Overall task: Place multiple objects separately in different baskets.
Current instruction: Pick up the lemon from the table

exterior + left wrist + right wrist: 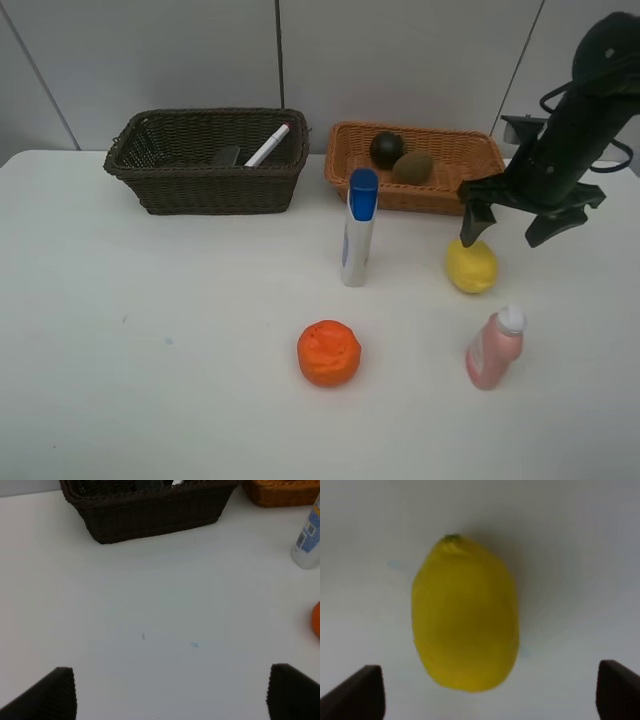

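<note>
The orange (329, 353) lies nearest on the white counter (150, 350), around the middle. To its right and about as near, well apart from it, stands the pink white-capped bottle (494, 350).

The left hand (170, 695) shows only in its own wrist view. Its two dark fingertips (50, 695) are spread wide over bare counter on the near left, released and holding nothing.

Farther back, the white blue-capped tube (357, 228) stands upright near the middle. The yellow lemon (471, 266) lies to its right, apart from it. The right hand (502, 238) hangs over the lemon with its fingers spread as wide as the left's. In the right wrist view the lemon lies between the two fingertips with a clear gap on each side, so the hand grips nothing.

At the far edge two wicker baskets stand side by side with a small gap between them. The dark brown basket (205, 190), on the left and taller, holds the white red-tipped marker (268, 145), leaning against its far right corner, and the black felt eraser (227, 157) just beside it. The light orange-tan basket (400, 195), on the right and shallower, holds the dark mangosteen (386, 149) and the brown kiwi (412, 167), close together, the kiwi nearer and to the right.
</note>
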Controlling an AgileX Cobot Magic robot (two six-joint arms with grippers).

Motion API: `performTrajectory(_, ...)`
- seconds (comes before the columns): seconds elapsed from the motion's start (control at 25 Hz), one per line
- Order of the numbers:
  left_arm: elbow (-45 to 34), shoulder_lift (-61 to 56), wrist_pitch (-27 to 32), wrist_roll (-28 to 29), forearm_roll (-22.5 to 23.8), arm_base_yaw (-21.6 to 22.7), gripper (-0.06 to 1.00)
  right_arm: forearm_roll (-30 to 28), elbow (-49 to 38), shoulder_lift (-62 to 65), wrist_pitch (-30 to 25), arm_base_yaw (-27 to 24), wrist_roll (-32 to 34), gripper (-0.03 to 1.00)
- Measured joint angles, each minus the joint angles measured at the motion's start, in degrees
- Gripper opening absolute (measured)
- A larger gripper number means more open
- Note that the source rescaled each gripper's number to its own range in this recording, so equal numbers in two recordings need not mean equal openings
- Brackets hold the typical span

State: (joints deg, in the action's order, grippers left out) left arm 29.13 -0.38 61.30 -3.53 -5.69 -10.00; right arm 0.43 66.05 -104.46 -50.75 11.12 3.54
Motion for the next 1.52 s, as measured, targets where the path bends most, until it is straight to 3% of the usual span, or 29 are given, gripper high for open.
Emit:
performTrajectory(0.84,0.0,0.0,-0.1,0.0,0.0,0.0,1.0,0.0,1.1,-13.0,6.4,1.5,-0.6,0.99)
performTrajectory(0.92,0.0,0.0,-0.1,0.0,0.0,0.0,1.0,-0.4,1.1,-13.2,6.6,1.5,-0.7,0.88)
performTrajectory(1.04,0.0,0.0,-0.1,0.0,0.0,0.0,1.0,-0.4,1.1,-13.4,6.7,1.5,-1.4,0.52)
performTrajectory(1.08,0.0,0.0,-0.1,0.0,0.0,0.0,1.0,-0.4,1.1,-13.4,6.7,1.5,-1.9,0.47)
performTrajectory(1.32,0.0,0.0,-0.1,0.0,0.0,0.0,1.0,-1.3,1.3,-12.6,4.6,1.5,-3.5,0.47)
performTrajectory(1.52,0.0,0.0,-0.2,0.0,0.0,0.0,1.0,-3.0,7.3,-8.0,-3.8,1.5,-3.5,0.47)
